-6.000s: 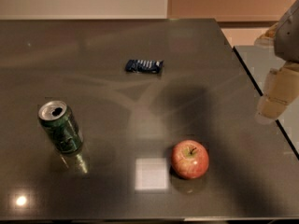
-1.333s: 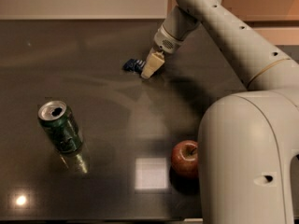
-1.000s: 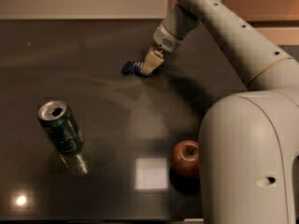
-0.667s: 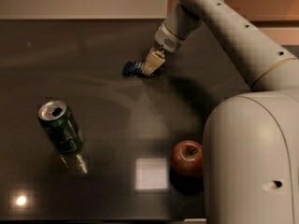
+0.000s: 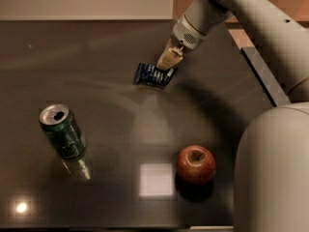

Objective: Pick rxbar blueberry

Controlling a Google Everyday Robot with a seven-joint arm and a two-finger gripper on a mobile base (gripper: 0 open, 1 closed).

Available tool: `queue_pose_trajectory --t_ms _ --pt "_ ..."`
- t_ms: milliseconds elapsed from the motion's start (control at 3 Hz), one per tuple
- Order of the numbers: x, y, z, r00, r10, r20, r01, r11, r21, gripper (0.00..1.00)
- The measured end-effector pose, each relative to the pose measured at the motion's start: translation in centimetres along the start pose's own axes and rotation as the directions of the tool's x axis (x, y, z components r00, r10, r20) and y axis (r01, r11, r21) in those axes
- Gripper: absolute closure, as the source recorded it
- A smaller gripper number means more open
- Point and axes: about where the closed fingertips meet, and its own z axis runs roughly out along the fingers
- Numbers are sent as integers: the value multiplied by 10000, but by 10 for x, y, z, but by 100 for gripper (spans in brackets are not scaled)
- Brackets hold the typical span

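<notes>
The gripper [image 5: 167,61], a pale beige, blunt wedge at the end of a grey cuff, sits at the upper right end of the rxbar blueberry [image 5: 150,75], its tip meeting the wrapper; it has closed on the bar. The bar is a small flat rectangle in a dark navy crinkly wrapper with pale whitish marks, held tilted over the far middle of a dark, glossy table [image 5: 96,47] with a soft shadow spreading to its right. From the bar the smooth, rounded, off-white arm [image 5: 251,18] rises up and to the right, and its bulky lower casing [image 5: 273,173] fills the corner below and right of the bar, covering that part of the table. Below and right of the bar, well apart, rests a round red apple [image 5: 195,164] with a short stem. Below and left of the bar, also well apart, stands an opened green metal can [image 5: 63,132], mirrored in the surface.
</notes>
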Motion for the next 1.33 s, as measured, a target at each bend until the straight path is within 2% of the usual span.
queue_pose_trajectory --t_ms 667,1000,1333 --pt "-17 36 -52 9948 -759 679 764 9971 -43 100" --pt "-34 51 -83 9845 -1368 1093 1356 9906 188 100" --pt "-54 62 -109 9692 -2029 1397 1978 9790 494 100"
